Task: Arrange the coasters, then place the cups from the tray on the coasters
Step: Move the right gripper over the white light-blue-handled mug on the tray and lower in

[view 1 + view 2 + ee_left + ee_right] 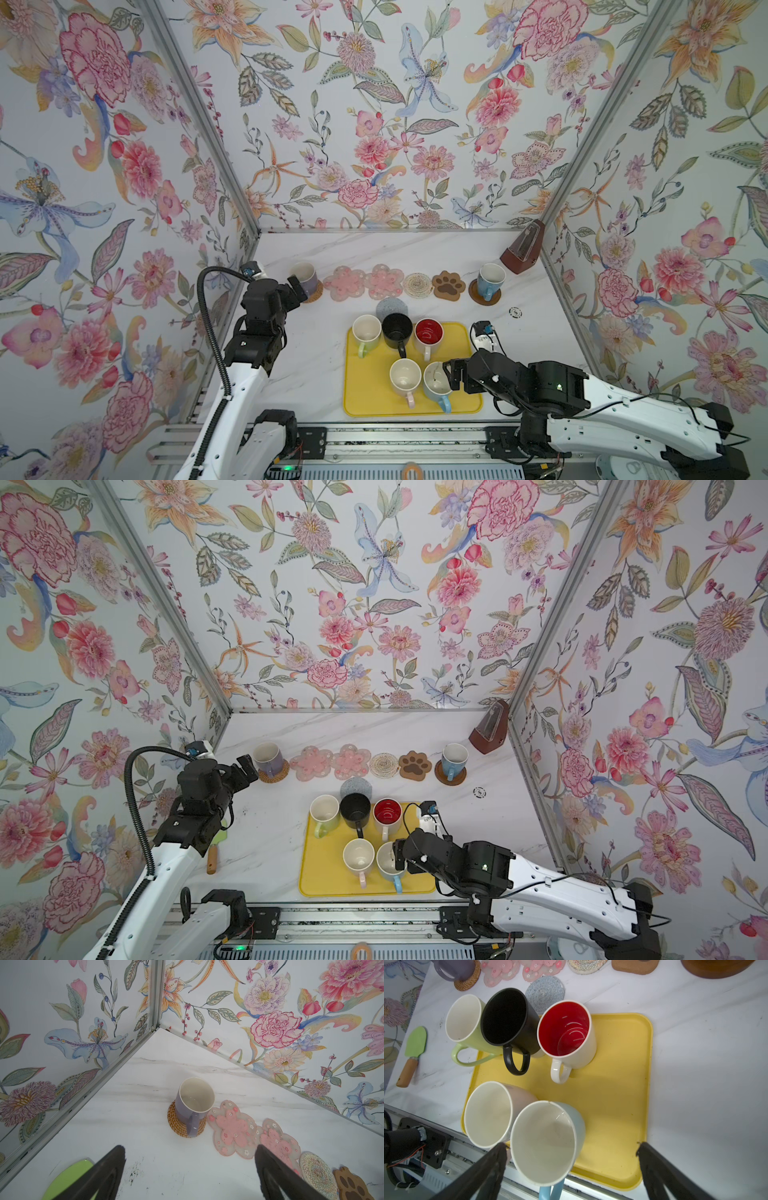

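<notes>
I am holding my right claw [571,1147] spread wide and empty over the near end of the tray [618,1084]. The near light blue mug [548,1142] is sitting right in front of it, between my two fingers in the wrist view. Whether a finger is touching its wall, I cannot tell. The cream mug [488,1113] is standing tight against it. Beyond them the light green mug [464,1020], the black mug [506,1018] and the red-lined mug [566,1030] are lining the tray's far edge.

My left claw [300,288] is hanging wide open too, gripping nothing, just beside the lavender mug [303,275]. That mug is sitting upright on the rattan coaster [314,294] at the left end of the row. At the right end the far light blue mug [490,279] is resting on the dark wooden coaster [482,297]. Between them the first pink flower coaster [345,283], the second pink flower coaster [384,280], the woven coaster [417,285] and the paw coaster [448,285] are lying bare. The grey coaster [390,306] is lying out of line, half hidden behind the black mug.

I am judging two cups of seven done and five remaining, with the grey coaster probably needing a proper place
</notes>
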Available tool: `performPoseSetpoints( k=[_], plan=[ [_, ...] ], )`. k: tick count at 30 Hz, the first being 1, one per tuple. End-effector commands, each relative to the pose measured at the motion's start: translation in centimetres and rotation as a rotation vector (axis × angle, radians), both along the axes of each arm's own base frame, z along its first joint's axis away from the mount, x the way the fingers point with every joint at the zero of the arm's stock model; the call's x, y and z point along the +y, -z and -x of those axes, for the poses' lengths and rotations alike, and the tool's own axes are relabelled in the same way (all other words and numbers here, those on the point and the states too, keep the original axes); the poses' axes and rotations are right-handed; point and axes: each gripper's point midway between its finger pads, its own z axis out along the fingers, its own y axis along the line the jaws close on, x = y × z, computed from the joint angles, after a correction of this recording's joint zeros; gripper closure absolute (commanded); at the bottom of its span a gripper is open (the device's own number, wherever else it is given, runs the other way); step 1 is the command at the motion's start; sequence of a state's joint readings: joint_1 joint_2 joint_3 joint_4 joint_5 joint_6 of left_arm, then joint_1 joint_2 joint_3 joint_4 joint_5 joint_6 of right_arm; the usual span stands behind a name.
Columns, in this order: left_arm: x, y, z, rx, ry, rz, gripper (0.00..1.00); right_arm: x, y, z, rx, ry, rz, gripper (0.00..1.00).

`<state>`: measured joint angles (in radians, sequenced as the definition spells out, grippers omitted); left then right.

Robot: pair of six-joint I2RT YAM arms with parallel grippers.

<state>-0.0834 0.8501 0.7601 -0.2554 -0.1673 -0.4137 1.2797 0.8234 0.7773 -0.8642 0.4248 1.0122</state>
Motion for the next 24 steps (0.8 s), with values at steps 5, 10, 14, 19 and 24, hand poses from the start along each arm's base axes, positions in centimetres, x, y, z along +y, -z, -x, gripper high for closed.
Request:
performPoseSetpoints(
  k=[5, 10, 14, 19, 24],
  plan=[
    [-0.2, 0.0, 0.0, -0.019, 0.015, 0.011, 0.01, 0.8, 2.4, 2.7, 0.029, -0.027, 0.060, 0.02],
    [-0.2, -0.3, 0.2, -0.028, 0.012, 0.023, 0.01, 2.1, 4.3, 4.4, 0.061, -0.075, 0.063, 0.03],
    [-0.2, -0.1, 0.4, -0.035, 0.006, 0.038, 0.01, 2.1, 5.5, 5.1, 0.078, -0.093, 0.072, 0.07],
    [-0.2, 0.0, 0.5, -0.032, 0.004, 0.039, 0.01, 1.3, 7.0, 5.4, 0.096, -0.094, 0.104, 0.14],
    [-0.2, -0.1, 0.4, -0.036, -0.001, 0.047, 0.01, 0.7, 8.0, 5.5, 0.108, -0.086, 0.132, 0.22]
  ],
)
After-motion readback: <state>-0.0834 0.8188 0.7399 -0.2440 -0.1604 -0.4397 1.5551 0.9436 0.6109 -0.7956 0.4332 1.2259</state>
